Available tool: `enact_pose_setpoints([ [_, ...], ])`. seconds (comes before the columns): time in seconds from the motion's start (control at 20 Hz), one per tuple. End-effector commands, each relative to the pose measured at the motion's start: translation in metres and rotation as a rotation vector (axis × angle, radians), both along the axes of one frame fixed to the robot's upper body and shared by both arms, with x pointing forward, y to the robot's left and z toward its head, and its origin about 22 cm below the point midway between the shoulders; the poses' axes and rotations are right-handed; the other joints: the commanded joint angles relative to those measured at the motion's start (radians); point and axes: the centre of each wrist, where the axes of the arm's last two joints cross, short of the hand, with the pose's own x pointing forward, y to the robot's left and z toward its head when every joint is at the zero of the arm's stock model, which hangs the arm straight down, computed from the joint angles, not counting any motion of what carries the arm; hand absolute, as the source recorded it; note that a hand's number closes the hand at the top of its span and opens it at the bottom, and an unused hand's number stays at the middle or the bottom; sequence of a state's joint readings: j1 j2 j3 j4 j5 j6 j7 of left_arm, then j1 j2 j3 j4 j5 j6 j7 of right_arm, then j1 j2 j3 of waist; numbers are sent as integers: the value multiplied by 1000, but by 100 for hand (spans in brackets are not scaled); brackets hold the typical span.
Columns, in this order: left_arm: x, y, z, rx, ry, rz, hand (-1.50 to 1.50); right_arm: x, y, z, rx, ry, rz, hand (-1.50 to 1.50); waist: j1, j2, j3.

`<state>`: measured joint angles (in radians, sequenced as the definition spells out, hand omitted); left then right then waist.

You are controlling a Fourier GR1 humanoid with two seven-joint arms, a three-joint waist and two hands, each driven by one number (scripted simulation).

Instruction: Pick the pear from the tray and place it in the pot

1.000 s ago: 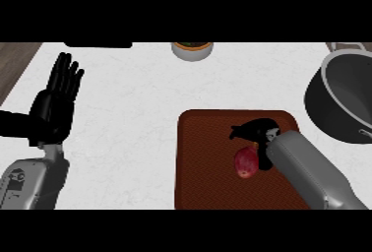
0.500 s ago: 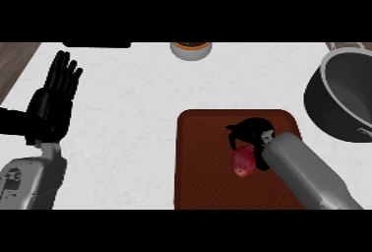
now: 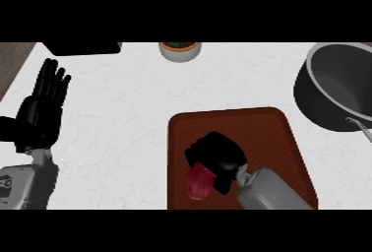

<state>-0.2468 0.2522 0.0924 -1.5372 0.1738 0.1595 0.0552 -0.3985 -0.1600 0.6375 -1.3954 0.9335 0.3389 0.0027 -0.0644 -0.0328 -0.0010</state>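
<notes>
Presently, the layout of the white speckled counter top [image 3: 123,123] is set out from left to right. At the far left, the left hand [image 3: 42,110] is seen open, its black fingers straight and pointing up the view; nothing is held by it, and it is carried on a grey forearm that enters from the lower left corner. A strip of brown wooden surface [image 3: 15,61] is visible at the upper left corner. Beside it, along the upper edge, a flat black rectangular object [image 3: 81,47] is partly shown. Further right on the same edge, a small pale round container with a dark orange inside [image 3: 179,50] is placed.

Below and right of centre, a dark reddish-brown rectangular tray with rounded corners [image 3: 283,142] is laid on the counter. Over the tray's lower left part, the right hand [image 3: 216,156] is positioned, carried on a grey forearm that rises from the lower edge. Its black fingers are curled down at a reddish pear [image 3: 198,182], which is held up off the tray at the hand's lower left side. Contact is indicated, but whether the pear is fully enclosed cannot be told, since much of it is hidden by the hand.

At the upper right, a large dark grey metal pot [image 3: 341,91] is stood on the counter, apart from the tray, with its inside dark and a thin metal handle at its lower right.
</notes>
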Motion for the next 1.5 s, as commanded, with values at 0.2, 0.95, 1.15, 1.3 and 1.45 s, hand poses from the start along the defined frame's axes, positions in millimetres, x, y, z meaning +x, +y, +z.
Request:
enact_pose_setpoints([
  [0.2,-13,12,-3,-6,12,20,0,-61,-49,49,283,-398,-278,150,-20,4,2],
  [0.95,-4,-11,-14,-5,-31,-42,0,-97,-212,128,470,-732,-745,150,48,33,2],
  [1.15,4,-10,-2,-20,-25,-57,0,-74,-270,138,439,-686,-807,150,58,34,2],
  [1.3,4,-16,11,-3,-23,-75,0,-47,-307,129,395,-679,-844,150,74,35,2],
  [1.45,-10,-18,6,-14,-44,-83,0,-34,-336,128,403,-660,-878,150,78,34,2],
])
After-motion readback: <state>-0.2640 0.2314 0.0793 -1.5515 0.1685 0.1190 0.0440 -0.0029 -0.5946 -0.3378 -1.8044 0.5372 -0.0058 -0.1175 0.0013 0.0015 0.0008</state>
